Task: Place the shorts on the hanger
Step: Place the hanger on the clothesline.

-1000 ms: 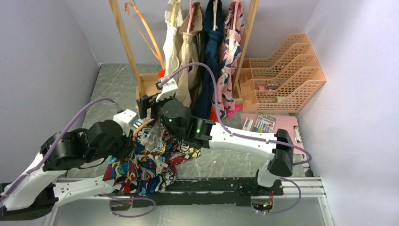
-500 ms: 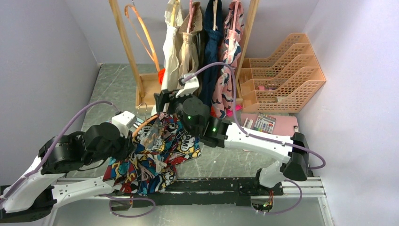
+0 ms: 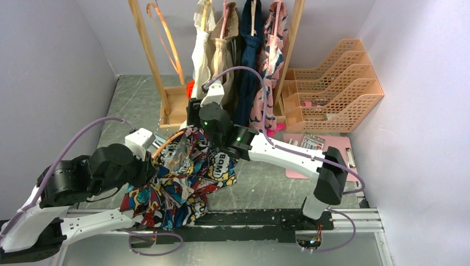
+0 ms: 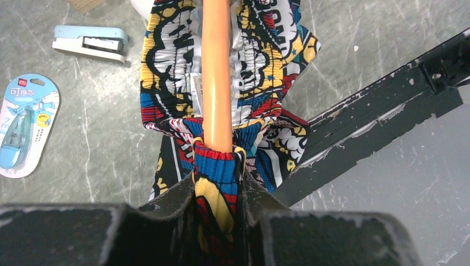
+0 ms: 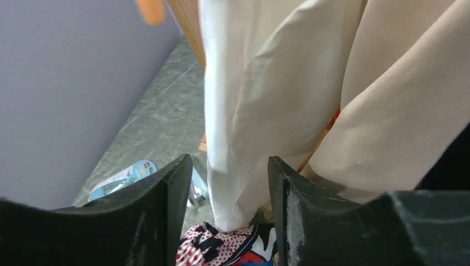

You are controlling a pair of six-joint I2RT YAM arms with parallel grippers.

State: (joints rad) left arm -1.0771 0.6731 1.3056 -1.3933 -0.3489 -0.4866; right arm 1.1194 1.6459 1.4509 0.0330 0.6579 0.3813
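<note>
Two grippers tend comic-print red, blue and yellow fabric shorts [image 3: 185,180] draped over a slim orange hanger [image 4: 216,83] above the grey marbled table [image 3: 266,188]: left gripper [image 4: 217,178] clamped on the shorts, right gripper [image 5: 227,166] parted.

Wooden rack [image 3: 145,50] at back, hung with white, beige, navy, floral garments [image 3: 221,61]; peach file trays [image 3: 332,91] beside it; stapler [image 4: 90,43], blue blister pack [image 4: 25,123] and pink clipboard [image 3: 324,152] lying on grey desk [image 3: 133,100].

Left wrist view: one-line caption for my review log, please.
Left gripper pinches the shorts gathered around the orange hanger bar, above a marbled table with a stapler.
</note>
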